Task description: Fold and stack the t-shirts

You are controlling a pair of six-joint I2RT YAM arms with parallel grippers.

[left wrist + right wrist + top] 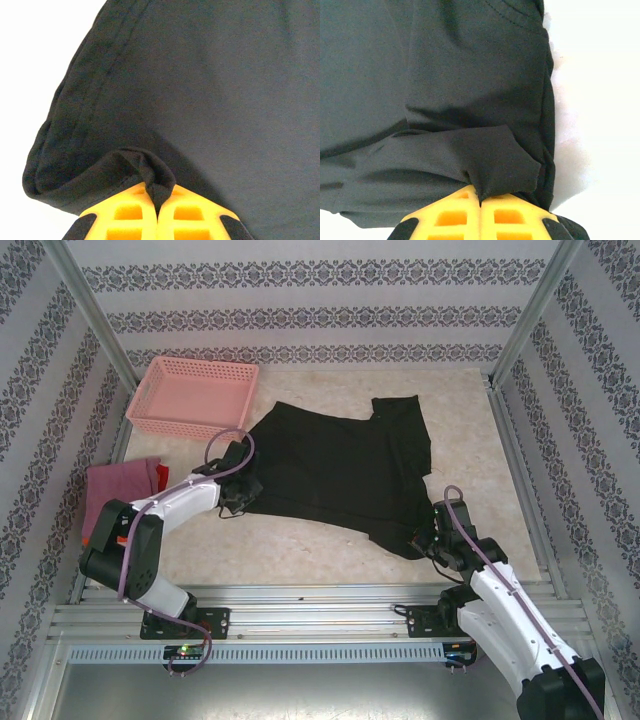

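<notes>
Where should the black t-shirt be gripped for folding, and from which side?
At its two near corners, coming from the arms' side. The black t-shirt lies spread flat on the table, so only edges offer a pinchable fold; the left pincer and right pincer each clamp a raised tuck of fabric there.

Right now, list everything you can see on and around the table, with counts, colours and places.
black t-shirt: one, black, spread out over the middle of the table, not yet folded
folded shirts: one pile, dusty pink with an orange-red edge on its right side, at the table's left edge; how many shirts it holds is unclear
basket: one, pink plastic lattice, far left corner, beyond the pile
table: one, pale beige
left gripper: one, yellow fingers, shut on the black t-shirt's near-left edge
right gripper: one, yellow fingers, shut on the black t-shirt's near-right corner
</notes>
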